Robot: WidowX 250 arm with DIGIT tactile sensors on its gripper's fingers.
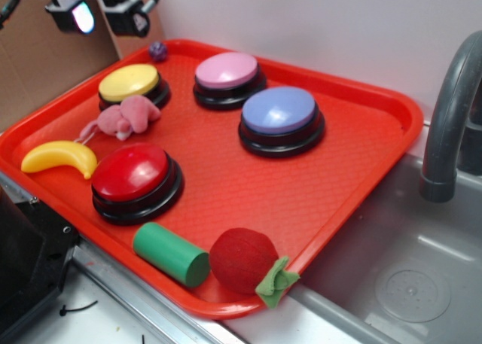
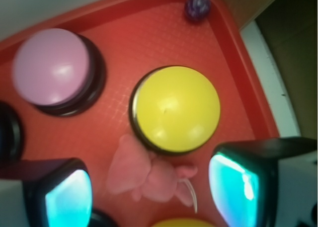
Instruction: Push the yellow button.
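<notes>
Tool [image 2: 151,192] hangs above the tray's [image 1: 361,178] far-left corner, fingers apart — high and clear of everything, seemingly lining up a downward press. The yellow button [image 2: 175,109] sits directly below, a pink plush toy [image 2: 146,175] touching its near edge.

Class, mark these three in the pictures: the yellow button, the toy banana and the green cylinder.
yellow button [image 2: 175,108], wrist view, middle of its dome.
toy banana [image 1: 59,158], exterior view, middle of its curved body.
green cylinder [image 1: 167,251], exterior view, middle of its side.
</notes>
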